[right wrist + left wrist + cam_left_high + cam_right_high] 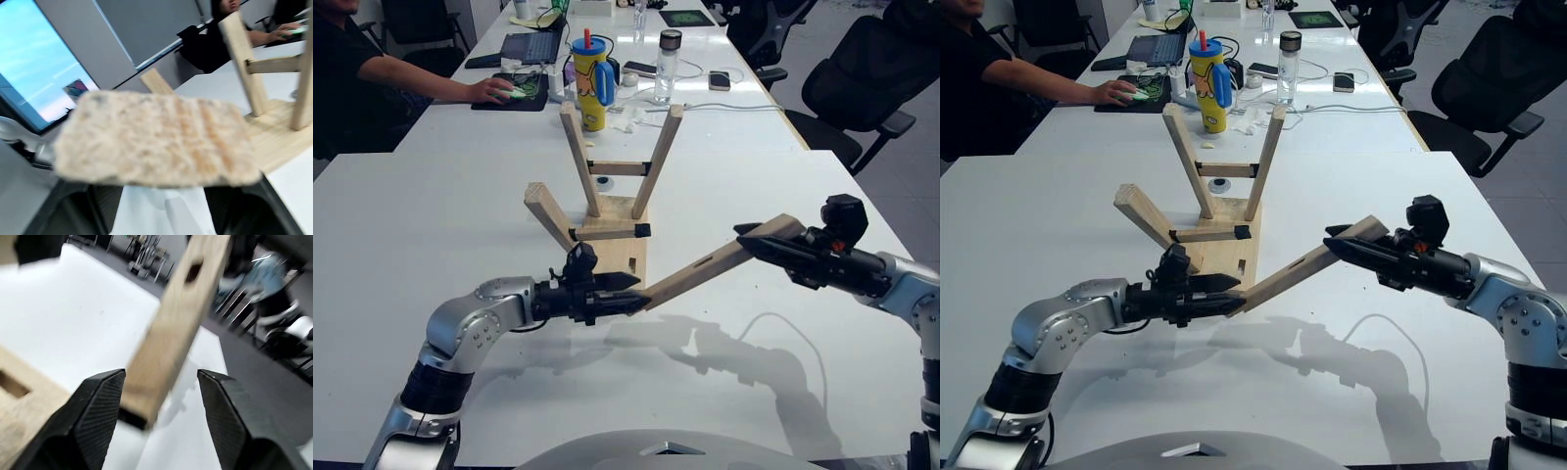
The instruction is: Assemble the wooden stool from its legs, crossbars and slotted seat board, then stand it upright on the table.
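Observation:
The stool lies upside down mid-table: its slotted seat board (634,258) rests flat, with three legs (579,162) standing up from it, the back two joined by a crossbar, the front one with a crossbar whose other end is free. A loose wooden leg (705,266) with a slot slants over the table in front of it. My right gripper (759,238) is shut on the leg's raised end, whose end grain (156,142) faces the right wrist camera. My left gripper (631,302) is open around the low end (146,396), next to the seat board's front edge. There is a gap between one finger (220,421) and the wood.
A yellow cup (590,83), a water bottle (668,64) and a laptop (530,44) stand behind the stool. A person's hand (494,90) rests on a mouse there. A cable's thin shadow loops on the table under my right arm. Office chairs (862,78) stand beyond the right edge.

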### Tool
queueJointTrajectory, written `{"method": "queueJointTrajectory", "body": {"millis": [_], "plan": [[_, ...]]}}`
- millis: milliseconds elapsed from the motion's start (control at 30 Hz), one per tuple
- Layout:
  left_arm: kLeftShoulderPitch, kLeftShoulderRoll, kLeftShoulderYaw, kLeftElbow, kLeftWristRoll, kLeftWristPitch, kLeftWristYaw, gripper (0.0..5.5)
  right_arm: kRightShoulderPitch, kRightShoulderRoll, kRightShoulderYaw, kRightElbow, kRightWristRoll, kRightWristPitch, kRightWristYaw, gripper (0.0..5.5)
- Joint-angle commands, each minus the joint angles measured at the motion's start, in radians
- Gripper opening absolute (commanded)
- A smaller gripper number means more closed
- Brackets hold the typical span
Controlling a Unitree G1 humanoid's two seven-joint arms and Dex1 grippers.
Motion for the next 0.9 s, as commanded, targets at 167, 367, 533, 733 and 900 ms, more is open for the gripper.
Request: {"method": "queueJointTrajectory", "body": {"millis": [167,367,533,733,900], "plan": [[-0.012,-0.04,-0.038,0.133,0.216,-0.16,0.081,2.72,-0.247,-0.017,0.143,0.162,-0.271,-0.194,0.123,2.05],[-0.042,-0.054,-0.097,0.218,0.369,-0.237,0.122,2.72,-0.38,0.042,0.245,0.275,-0.369,-0.25,0.206,2.05],[-0.023,-0.03,-0.173,0.253,0.477,-0.276,0.103,2.72,-0.452,0.084,0.297,0.345,-0.428,-0.279,0.259,2.05],[-0.026,-0.044,-0.188,0.274,0.512,-0.274,0.101,2.72,-0.492,0.109,0.364,0.393,-0.526,-0.335,0.303,2.05],[-0.021,-0.049,-0.196,0.282,0.532,-0.284,0.099,2.72,-0.529,0.122,0.413,0.448,-0.606,-0.396,0.327,2.05]]}}
